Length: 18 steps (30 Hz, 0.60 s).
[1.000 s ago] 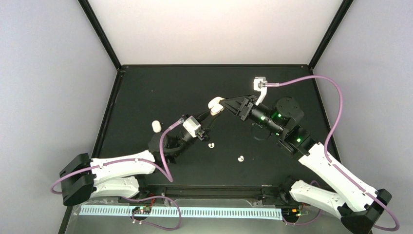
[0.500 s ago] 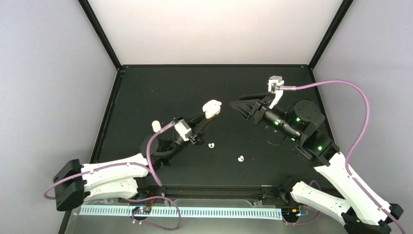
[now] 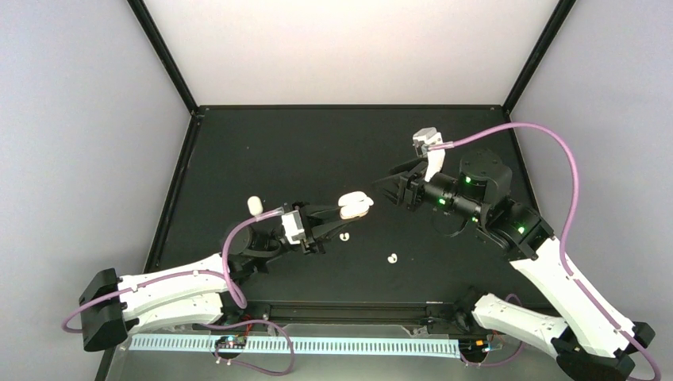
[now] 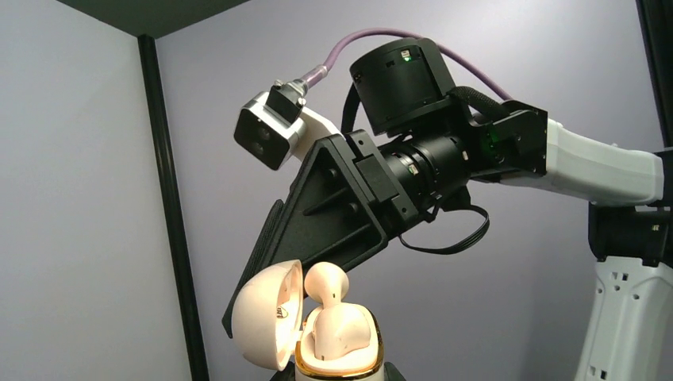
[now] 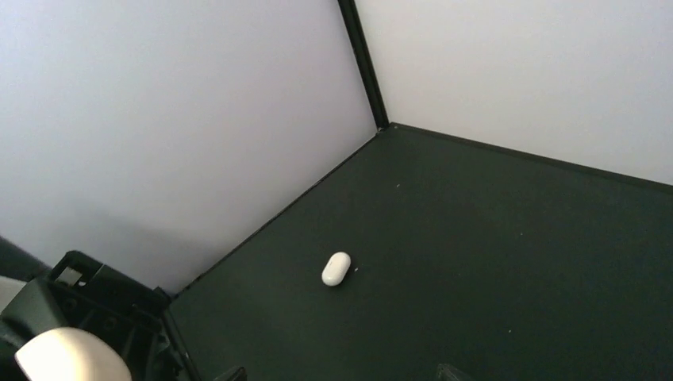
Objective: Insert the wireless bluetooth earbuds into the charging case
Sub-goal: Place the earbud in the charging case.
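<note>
The left gripper (image 3: 336, 214) is clamping the case (image 3: 355, 206) by its base and holding it up, with the lid (image 4: 266, 313) swinging open to one side. One earbud (image 4: 325, 284) is sitting in the gold-rimmed body with its rounded head poking up. The cream lump beside it may be a second one, but the left wrist view is too cramped to tell. The right gripper (image 3: 386, 189) is facing the case, just apart from it, with its jaws standing wide and carrying nothing.

Below the case, two loose earbuds (image 3: 343, 236) (image 3: 392, 258) are lying on the matte black table (image 3: 317, 143), near each other and apart from both grippers. One closed white capsule (image 3: 254, 205) is resting well to the left, near the table's edge. Pale grey walls (image 3: 79, 119) are enclosing the table on three sides and meeting at black corner posts.
</note>
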Available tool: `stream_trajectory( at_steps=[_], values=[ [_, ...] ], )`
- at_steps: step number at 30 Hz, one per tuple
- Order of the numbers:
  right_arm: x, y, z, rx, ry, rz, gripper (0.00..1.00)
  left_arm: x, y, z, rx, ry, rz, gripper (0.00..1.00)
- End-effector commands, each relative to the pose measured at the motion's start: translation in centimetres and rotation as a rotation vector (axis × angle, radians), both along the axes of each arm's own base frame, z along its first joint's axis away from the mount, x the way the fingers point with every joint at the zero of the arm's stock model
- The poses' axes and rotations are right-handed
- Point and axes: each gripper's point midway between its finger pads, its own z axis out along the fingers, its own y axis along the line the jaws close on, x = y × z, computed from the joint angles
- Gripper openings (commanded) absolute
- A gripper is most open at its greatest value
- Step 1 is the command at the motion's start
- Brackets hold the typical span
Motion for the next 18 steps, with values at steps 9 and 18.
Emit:
stream_trajectory(
  at_steps=[9,18],
  values=[
    [-2.0,0.1,0.5,-0.015,-0.027,0.089,0.61,0.6,-0.2,-0.4,0.012,0.039,0.019,0.02],
    [-2.2,0.3,0.2,-0.022,-0.022,0.109,0.60,1.8,-0.3,-0.7,0.021,0.056,0.080,0.01]
  ],
)
